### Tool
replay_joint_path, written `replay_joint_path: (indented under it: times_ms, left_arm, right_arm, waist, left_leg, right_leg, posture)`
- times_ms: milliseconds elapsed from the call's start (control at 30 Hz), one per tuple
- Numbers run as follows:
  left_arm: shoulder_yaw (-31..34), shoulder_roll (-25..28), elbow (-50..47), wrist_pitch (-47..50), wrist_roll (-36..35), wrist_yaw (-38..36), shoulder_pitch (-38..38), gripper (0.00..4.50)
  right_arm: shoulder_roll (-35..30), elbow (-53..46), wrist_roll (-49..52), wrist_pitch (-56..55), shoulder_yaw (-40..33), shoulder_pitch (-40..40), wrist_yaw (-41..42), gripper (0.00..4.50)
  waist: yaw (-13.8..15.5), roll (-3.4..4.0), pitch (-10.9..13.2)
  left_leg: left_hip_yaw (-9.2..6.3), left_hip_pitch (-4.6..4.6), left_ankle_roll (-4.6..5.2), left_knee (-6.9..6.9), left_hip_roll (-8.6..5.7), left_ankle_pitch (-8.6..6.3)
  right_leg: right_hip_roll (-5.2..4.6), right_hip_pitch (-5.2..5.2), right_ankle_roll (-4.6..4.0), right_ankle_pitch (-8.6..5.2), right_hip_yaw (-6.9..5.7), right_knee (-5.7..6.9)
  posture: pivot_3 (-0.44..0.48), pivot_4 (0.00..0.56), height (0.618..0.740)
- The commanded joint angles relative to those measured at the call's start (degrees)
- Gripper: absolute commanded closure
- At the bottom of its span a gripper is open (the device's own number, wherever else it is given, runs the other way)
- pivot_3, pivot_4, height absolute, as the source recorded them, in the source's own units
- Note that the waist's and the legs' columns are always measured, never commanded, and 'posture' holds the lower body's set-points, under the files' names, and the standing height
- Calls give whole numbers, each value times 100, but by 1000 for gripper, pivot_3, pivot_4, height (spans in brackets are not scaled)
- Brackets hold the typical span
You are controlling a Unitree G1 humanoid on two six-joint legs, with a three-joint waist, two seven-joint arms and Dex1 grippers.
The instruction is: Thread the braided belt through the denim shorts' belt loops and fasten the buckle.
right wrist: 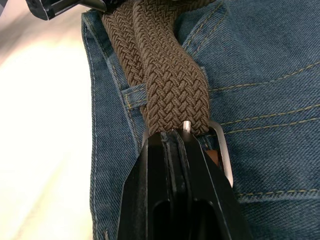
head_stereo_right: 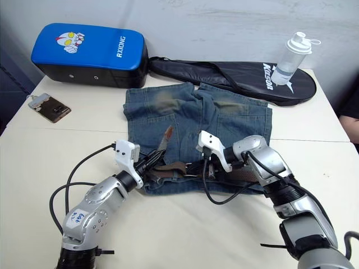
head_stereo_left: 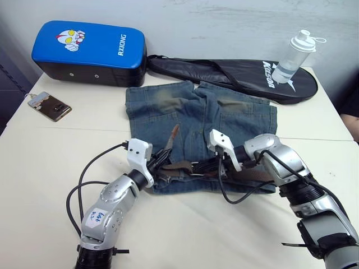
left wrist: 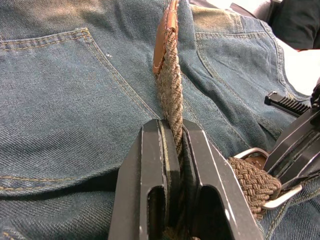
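The denim shorts (head_stereo_left: 168,109) lie flat on the table, waistband nearest me. The braided belt (head_stereo_left: 180,166) runs along that waistband. My left gripper (left wrist: 172,125) is shut on the belt's tail, which rises from the fingers to a brown leather tip (left wrist: 162,45) lying over the left leg. My right gripper (right wrist: 172,132) is shut on the buckle (right wrist: 223,150) at mid-waistband, its silver prong (right wrist: 186,126) poking out at the fingertips. The strap lies doubled beyond the buckle, next to a belt loop (right wrist: 131,95). The two grippers sit close together, facing each other.
Behind the shorts lie a blue padded block (head_stereo_left: 87,50) at the back left and a black racket bag (head_stereo_left: 235,75) with a clear bottle (head_stereo_left: 294,56) on it. A phone (head_stereo_left: 50,106) rests at the left edge. The white table (head_stereo_left: 196,224) is bare in front.
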Motion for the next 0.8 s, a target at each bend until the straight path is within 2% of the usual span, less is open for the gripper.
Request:
replay_joint_path:
  times_ms: [33, 400, 600, 800]
  left_arm:
    - [-54, -14, -38, -178, 66, -45, 48, 4500]
    - [-66, -19, 197, -474, 224, -104, 83, 4500]
    - [-120, 27, 223, -522, 298, -159, 173, 4500]
    - [-102, 34, 227, -550, 328, -187, 212, 4500]
  right_arm:
    - [-162, -347, 340, 258, -371, -274, 152, 4456]
    - [-108, -304, 325, 438, -177, -265, 91, 4456]
    - [131, 19, 106, 302, 130, -195, -30, 4456]
    - [105, 162, -146, 232, 388, -181, -55, 4456]
  waist:
    - [1, 0, 0]
    - [4, 0, 0]
    - [-3, 0, 0]
    - [-5, 0, 0]
  left_leg:
    - [0, 0, 0, 1, 0, 0]
    - [2, -3, 1, -4, 0, -1]
    - [1, -3, 1, -3, 1, -1]
    - [3, -2, 1, -3, 0, -1]
  right_leg:
    - [0, 0, 0, 0, 0, 0]
    - [0, -2, 0, 1, 0, -9]
    - [0, -2, 0, 1, -1, -7]
    - [0, -3, 0, 1, 0, -6]
  posture:
    - [0, 150, 740]
    - [0, 150, 740]
    - [0, 150, 740]
    - [0, 150, 740]
